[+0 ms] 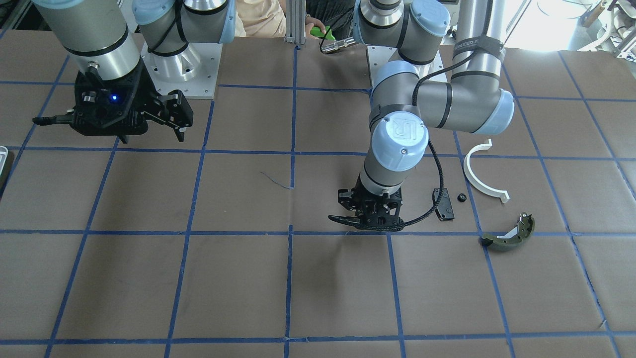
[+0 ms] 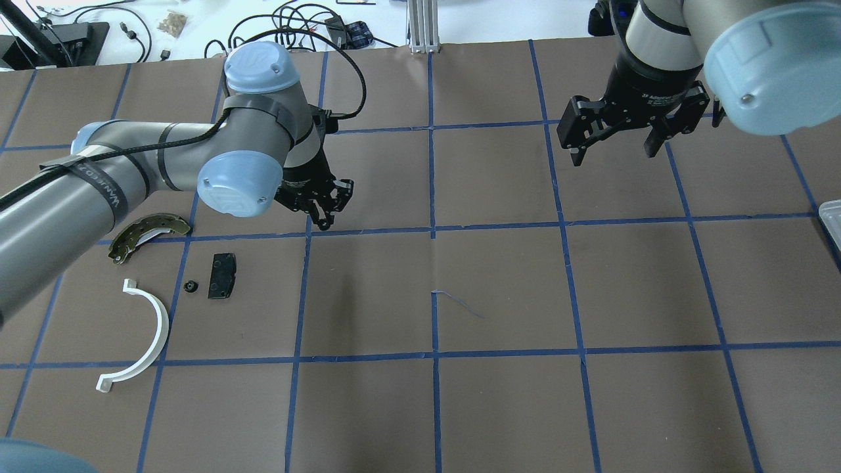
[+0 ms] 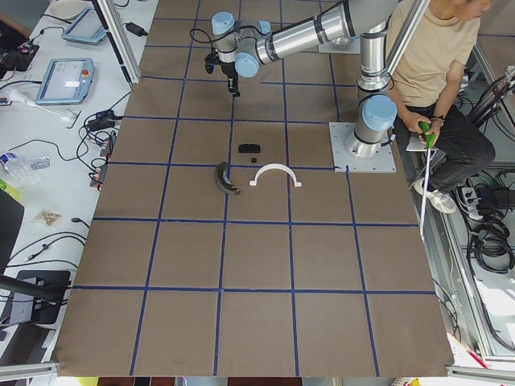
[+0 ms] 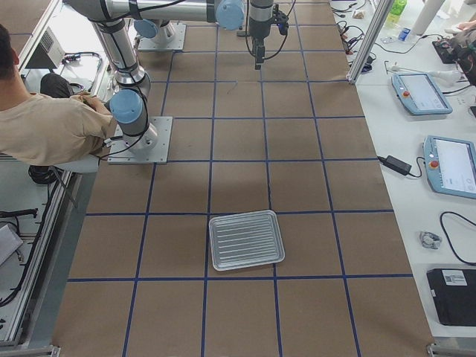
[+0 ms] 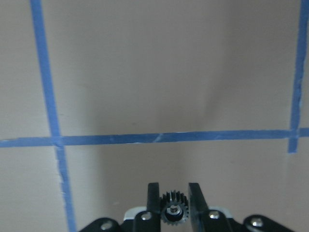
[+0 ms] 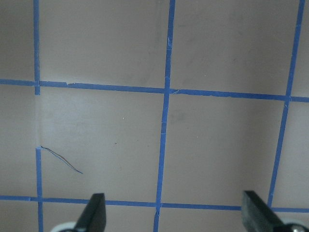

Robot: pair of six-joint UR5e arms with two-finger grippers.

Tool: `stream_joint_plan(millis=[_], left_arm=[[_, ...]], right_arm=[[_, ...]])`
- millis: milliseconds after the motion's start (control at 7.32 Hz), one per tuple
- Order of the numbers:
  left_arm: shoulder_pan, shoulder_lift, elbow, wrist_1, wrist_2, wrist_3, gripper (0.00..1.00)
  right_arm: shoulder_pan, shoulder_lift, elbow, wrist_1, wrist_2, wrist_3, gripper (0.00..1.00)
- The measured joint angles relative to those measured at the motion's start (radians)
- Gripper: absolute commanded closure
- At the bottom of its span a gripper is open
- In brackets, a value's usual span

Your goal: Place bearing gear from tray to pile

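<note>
My left gripper (image 2: 324, 213) is shut on a small black toothed bearing gear (image 5: 173, 212), seen between its fingers in the left wrist view, above bare brown table over a blue tape line. The pile lies to its left in the overhead view: an olive-green brake shoe (image 2: 146, 232), a black rectangular plate (image 2: 222, 276) and a white plastic half-ring (image 2: 150, 335). The gripper is apart from them. My right gripper (image 2: 614, 150) is open and empty, high over the table. The tray (image 4: 245, 239) shows whole in the exterior right view, and only as a sliver (image 2: 830, 220) in the overhead view.
A small black knob-like part (image 2: 190, 287) lies beside the black plate. The table is brown paper with a blue tape grid. A person (image 3: 438, 72) sits behind the robot bases. Cables and tablets lie on side benches.
</note>
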Motion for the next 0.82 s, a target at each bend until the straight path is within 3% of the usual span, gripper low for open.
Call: stream_joint_plan(millis=[410,820], left_arm=[[0.155,0.066,-0.069,-0.012,0.059,0.22,1.0],[0.282,0.113,-0.21,0.14,0.075,0.399,1.0]], right_arm=[[0.0,-0.001,0.0,0.001,0.0,0.001,0.0],[0.001,-0.001,0.0,0.002,0.0,0.0,0.0]])
